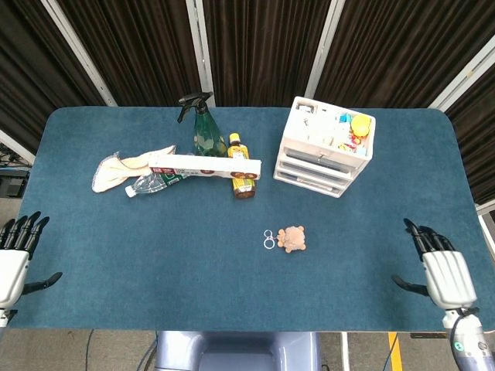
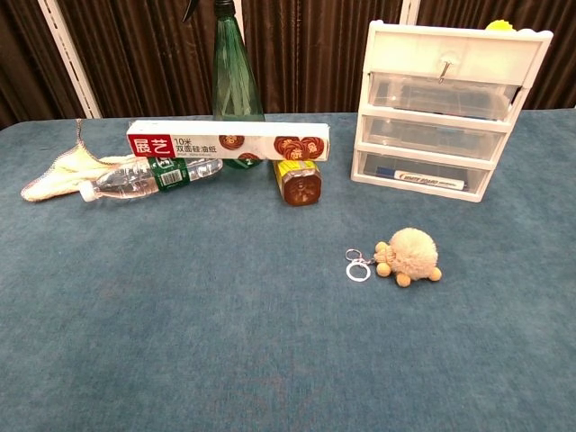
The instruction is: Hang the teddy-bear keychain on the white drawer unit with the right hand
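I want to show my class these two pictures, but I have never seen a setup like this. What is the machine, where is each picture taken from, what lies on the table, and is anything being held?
It is a two-armed robot with human-like hands. The head view looks down on the blue cloth-covered table; the chest view looks across it from low down. The left hand and right hand sit at the near edge, fingers spread, holding nothing. On the table lie the small tan plush teddy-bear keychain with its metal ring, the white plastic drawer unit with a small hook on its front, a green spray bottle, a long white cardboard box, a clear plastic bottle, a small amber bottle and a cream cloth.
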`<state>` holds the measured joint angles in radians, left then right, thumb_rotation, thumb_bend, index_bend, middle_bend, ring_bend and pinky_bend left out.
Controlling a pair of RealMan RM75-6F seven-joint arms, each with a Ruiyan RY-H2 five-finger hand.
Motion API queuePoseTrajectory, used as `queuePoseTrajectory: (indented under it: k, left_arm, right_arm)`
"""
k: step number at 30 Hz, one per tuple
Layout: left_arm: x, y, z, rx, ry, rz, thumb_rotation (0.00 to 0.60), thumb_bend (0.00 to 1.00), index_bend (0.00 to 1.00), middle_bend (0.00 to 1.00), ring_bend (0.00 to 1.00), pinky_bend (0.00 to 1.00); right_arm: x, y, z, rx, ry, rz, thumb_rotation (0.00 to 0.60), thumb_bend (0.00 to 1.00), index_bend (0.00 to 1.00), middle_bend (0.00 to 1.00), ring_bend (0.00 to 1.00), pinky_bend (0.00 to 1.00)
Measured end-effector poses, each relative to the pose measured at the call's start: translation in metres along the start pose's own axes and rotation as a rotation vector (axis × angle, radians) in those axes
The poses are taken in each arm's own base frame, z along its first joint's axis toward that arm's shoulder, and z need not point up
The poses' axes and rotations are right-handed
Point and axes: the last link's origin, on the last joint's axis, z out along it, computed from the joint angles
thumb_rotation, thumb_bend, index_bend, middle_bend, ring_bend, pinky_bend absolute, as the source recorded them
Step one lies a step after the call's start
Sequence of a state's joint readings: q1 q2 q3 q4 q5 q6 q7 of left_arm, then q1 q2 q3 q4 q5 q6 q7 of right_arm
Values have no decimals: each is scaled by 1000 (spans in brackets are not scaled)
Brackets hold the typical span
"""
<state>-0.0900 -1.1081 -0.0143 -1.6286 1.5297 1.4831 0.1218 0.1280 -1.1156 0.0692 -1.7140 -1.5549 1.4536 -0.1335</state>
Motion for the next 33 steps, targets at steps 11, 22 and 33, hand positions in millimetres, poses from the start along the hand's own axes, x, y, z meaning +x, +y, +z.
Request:
queuePoseTrajectory:
  k: [11, 22, 33]
  left_arm:
    - [0, -1, 1, 3, 6, -8, 558, 44, 0, 0, 0, 0]
    - [1, -3, 1, 13, -4, -23, 560, 46, 0, 0, 0, 0]
    - [1, -2, 2, 16, -20, -40, 558, 45, 0, 0, 0, 0]
  right_arm:
    - [-1, -96, 57, 174, -43, -30, 600, 77, 369, 1000, 1000, 919]
    - [-50, -197, 86, 257, -171, -21, 600, 111, 436, 1000, 1000, 934]
    - [-91, -241, 99, 278, -203, -59, 600, 225, 490, 1000, 1000, 934]
